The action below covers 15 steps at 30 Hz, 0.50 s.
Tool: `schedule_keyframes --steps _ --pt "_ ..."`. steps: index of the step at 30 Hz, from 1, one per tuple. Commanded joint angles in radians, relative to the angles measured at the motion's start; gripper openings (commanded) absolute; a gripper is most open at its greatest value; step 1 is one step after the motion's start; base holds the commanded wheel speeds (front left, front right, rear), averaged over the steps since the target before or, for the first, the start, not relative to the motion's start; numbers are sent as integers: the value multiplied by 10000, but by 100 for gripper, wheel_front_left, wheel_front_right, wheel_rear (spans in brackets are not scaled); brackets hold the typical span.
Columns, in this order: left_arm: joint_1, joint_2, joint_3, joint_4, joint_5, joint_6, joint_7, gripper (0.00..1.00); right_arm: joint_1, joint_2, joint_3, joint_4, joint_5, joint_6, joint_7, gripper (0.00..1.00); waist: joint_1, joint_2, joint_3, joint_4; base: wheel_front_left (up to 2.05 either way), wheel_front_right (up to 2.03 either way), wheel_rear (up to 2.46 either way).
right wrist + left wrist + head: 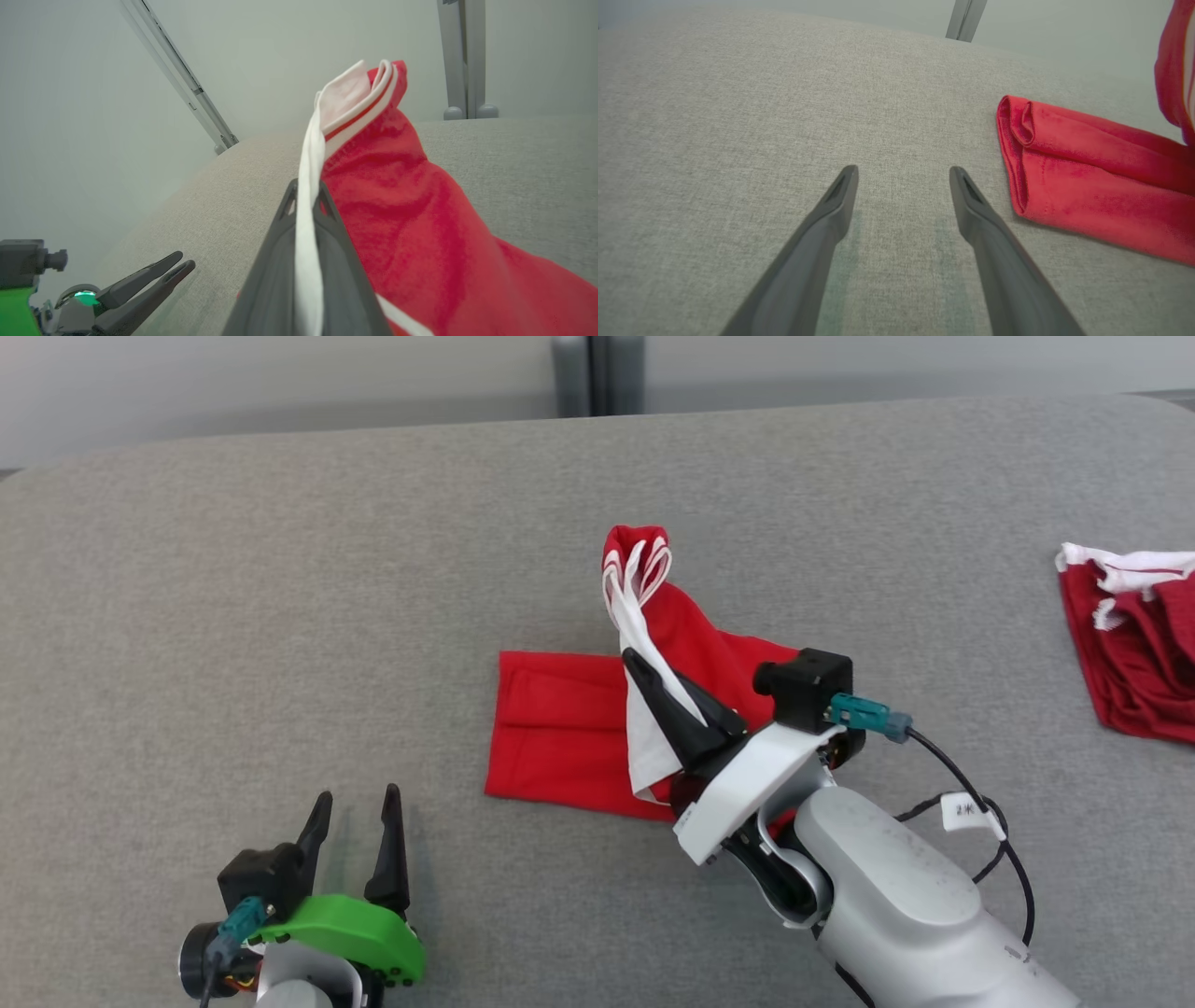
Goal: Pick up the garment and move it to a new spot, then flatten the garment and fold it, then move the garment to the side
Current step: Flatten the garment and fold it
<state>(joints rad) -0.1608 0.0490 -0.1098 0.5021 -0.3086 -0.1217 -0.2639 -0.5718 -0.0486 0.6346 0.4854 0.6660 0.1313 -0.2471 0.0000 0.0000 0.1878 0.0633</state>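
Observation:
The garment (560, 728) is red with white trim and lies partly folded in the middle of the grey table. My right gripper (644, 672) is shut on its white-trimmed edge and holds that part lifted, so the cloth (397, 196) rises in a peak above the flat part. In the right wrist view the white band (309, 196) runs between the two closed fingers. My left gripper (355, 803) stands open at the lower left, low over bare table, with nothing between its fingers (840, 196). The garment's folded left edge (1017, 154) lies just to its right.
Another red and white garment (1134, 644) lies in a heap at the table's right edge. The grey table (280, 569) stretches wide on the left and at the back. A metal post (597, 373) stands behind the far edge.

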Motion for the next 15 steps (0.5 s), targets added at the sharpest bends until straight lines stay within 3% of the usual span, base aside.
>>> schedule_keyframes --steps 1,2,3,4,5,11,15 --pt "-157 39 -125 1 -120 81 2 100 -223 -56 184 212 182 -14 -76 0 0 0 205 864 0 0 0" --pt "-169 36 -187 0 -154 85 4 100 -342 -52 394 378 350 -14 -86 0 0 0 228 1012 0 0 0" --pt "-173 39 -226 15 -184 103 2 100 -441 -48 537 532 458 -14 -105 18 0 0 244 1121 0 0 0" --pt "-181 42 -277 36 -211 120 4 100 -581 -53 628 726 542 -14 -129 49 0 0 260 1249 0 0 0" --pt "-178 44 -281 49 -219 132 2 100 -685 -49 722 865 602 -14 -149 100 0 0 264 1319 0 0 0" --pt "-34 39 -74 -16 -111 173 2 100 -910 -62 81 1488 -188 -14 -178 100 0 0 244 1266 0 0 0" --pt "-58 36 110 -168 134 182 4 100 -441 -60 -1500 1567 -1581 -14 -183 100 0 0 196 875 0 0 0"
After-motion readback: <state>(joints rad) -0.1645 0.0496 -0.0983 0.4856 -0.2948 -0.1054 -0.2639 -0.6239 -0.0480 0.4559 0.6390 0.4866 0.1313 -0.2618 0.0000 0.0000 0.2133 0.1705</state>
